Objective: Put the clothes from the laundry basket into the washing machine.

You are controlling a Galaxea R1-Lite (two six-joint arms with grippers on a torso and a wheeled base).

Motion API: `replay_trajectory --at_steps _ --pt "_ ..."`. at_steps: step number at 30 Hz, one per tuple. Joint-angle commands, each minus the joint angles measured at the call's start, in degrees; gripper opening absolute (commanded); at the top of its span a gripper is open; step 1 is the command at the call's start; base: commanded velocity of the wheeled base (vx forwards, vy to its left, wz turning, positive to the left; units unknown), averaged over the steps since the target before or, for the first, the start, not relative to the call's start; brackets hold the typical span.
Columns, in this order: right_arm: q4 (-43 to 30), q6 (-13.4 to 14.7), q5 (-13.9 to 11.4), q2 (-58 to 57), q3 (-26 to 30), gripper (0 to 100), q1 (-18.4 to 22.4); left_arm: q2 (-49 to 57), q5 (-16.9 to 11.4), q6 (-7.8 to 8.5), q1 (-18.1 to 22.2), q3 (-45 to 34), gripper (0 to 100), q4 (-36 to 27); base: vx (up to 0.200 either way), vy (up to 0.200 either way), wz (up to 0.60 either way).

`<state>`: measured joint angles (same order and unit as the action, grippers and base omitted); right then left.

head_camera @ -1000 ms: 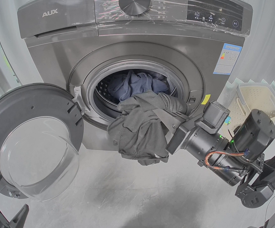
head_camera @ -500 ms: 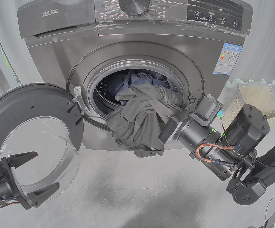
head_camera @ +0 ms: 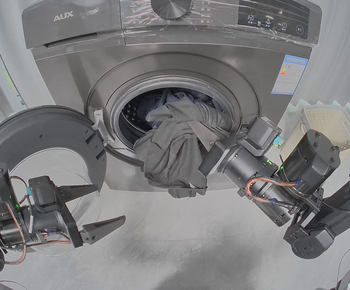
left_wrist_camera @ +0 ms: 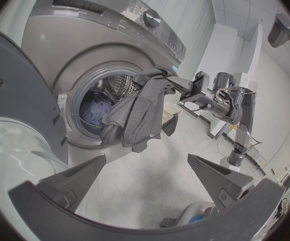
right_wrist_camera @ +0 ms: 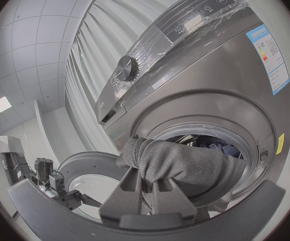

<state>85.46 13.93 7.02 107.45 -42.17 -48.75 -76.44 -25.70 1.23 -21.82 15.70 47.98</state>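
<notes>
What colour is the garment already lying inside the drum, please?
Blue garment, best seen in left wrist view.

Pale logo lettering on the drawer front of the grey front-loading washing machine, high up and left of the right gripper, itself clamped on a dark grey garment. Tiny print around the round metal dial, straight above that gripper, too small to make out under plastic film. White icons on the black control panel, up and to its right. Blue-and-white rating label with coloured bars and a square code, above-right of the gripper. Small yellow sticker just to its right, print illegible.
</notes>
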Motion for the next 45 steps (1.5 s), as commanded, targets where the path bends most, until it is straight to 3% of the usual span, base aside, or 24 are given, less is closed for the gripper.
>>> replay_trajectory --at_steps 1,3,6,7,9,13,18,20,33,45 --pt "0.1 -0.1 0.0 0.5 -0.1 0 0.0 -8.6 0.3 -2.20 -1.6 2.1 100 4.3 0.000 0.000 0.00" --pt "0.1 -0.1 0.0 0.4 -0.2 0 0.0 -10.9 1.4 -2.64 -2.3 2.1 100 7.4 0.000 0.000 0.00" --pt "0.1 -0.1 0.0 0.4 -0.3 0 0.0 -13.7 5.6 -2.81 -3.9 2.2 100 10.9 0.000 0.000 0.00" --pt "0.1 -0.1 0.0 0.4 -0.3 0 0.0 -15.9 9.1 -3.08 -5.6 2.2 100 13.2 0.000 0.000 0.00" --pt "0.1 -0.2 0.0 0.5 -0.4 0 0.0 -18.0 10.3 -3.16 -6.6 2.1 100 15.3 0.000 0.000 0.00" --pt "0.1 -0.2 0.0 0.5 -0.5 0 0.0 -21.5 10.7 -4.31 -7.3 2.6 100 18.3 0.000 0.000 0.00" --pt "0.1 -0.2 0.0 0.5 -0.5 0 0.0 -25.1 10.9 -8.44 -7.5 4.2 100 21.8 0.000 0.000 0.00" --pt "0.1 -0.2 0.0 0.6 -0.5 0 -0.2 -25.8 10.8 -9.32 -7.5 4.6 100 21.9 0.000 0.000 0.00" --pt "0.1 -0.2 0.0 0.9 -0.8 0 -0.9 -33.4 10.9 -9.67 -7.0 8.1 100 25.3 0.000 0.000 0.00" --pt "0.1 -0.3 0.0 1.0 -0.6 0 -1.1 -36.9 10.8 -11.43 -7.4 13.2 100 25.4 0.000 0.000 0.00"
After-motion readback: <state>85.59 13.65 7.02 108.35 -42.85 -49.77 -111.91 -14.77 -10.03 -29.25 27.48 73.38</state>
